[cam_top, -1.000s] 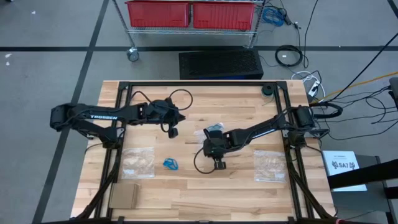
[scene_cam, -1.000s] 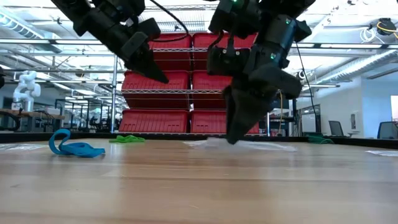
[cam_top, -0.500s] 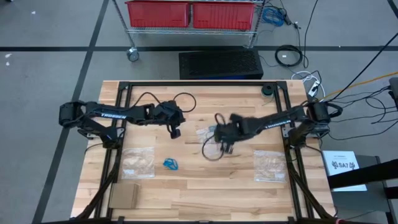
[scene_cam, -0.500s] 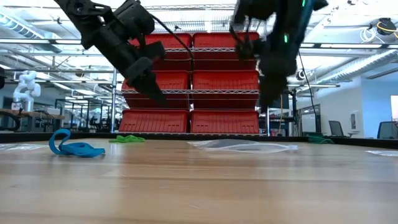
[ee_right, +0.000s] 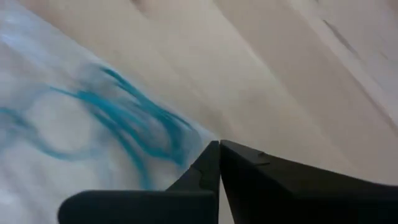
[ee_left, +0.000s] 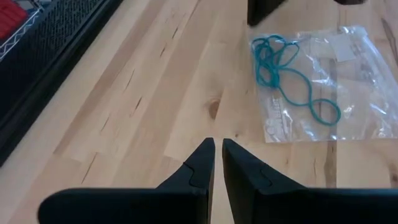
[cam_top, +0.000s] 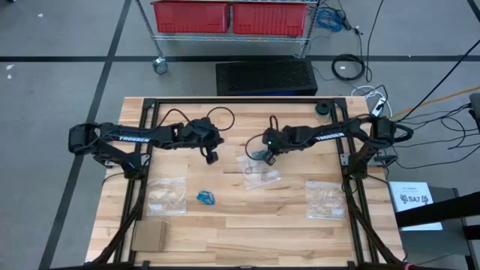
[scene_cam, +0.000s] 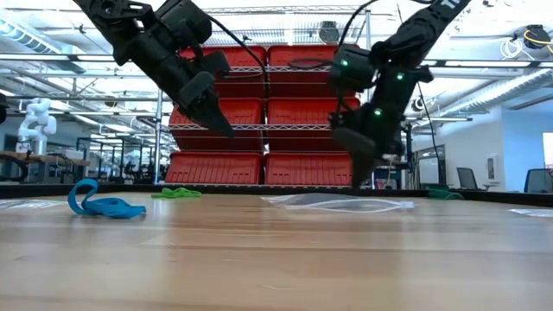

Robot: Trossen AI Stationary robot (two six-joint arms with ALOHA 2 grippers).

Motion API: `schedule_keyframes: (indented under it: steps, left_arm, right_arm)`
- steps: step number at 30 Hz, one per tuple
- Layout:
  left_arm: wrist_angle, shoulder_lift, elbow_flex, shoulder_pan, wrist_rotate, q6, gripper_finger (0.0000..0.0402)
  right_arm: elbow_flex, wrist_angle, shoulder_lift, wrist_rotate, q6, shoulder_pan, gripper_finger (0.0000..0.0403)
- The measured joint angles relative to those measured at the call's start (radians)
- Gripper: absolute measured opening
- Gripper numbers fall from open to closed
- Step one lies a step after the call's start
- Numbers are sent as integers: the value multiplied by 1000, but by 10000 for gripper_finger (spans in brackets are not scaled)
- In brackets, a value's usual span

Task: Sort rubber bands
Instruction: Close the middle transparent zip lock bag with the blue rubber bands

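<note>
Right gripper (cam_top: 268,156) jaws together, empty, low over teal rubber bands (ee_left: 283,71) lying on clear bag (cam_top: 259,171) mid-table; left gripper (cam_top: 211,157) raised nearby, fingers nearly touching, empty; blue bands (cam_top: 205,198) apart.

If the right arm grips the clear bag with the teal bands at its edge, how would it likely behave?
The clear bag lies flat and crinkled on the table, so it probably droops limply and weighs little. The teal rubber bands sprawl in loose loops and would likely slide about. Its glossy film may slip between jaws.
</note>
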State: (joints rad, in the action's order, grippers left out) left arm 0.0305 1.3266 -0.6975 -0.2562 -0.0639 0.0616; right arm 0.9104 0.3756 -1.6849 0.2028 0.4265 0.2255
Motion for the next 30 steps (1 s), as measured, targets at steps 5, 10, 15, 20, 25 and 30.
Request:
schedule_keyframes:
  steps: [5, 10, 15, 20, 25, 30]
  left_arm:
    - [-2, 0, 0, 0, 0, 2, 37]
    - [7, 0, -1, 0, 0, -1, 37]
    - [6, 0, -1, 0, 0, -1, 37]
    - [3, 0, -1, 0, 0, -2, 37]
    - [3, 0, -1, 0, 0, -2, 37]
    - [4, 0, -1, 0, -1, -2, 37]
  right_arm:
    - [19, -87, -52, -103, -63, 3, 0]
    - [84, -14, -68, -47, -67, -44, 0]
    - [176, 212, -23, 126, -3, -94, 0]
    - [182, 334, -58, 134, 70, -68, 0]
    - [182, 306, -118, 62, 72, -50, 0]
    - [187, 225, -190, -10, 30, -41, 0]
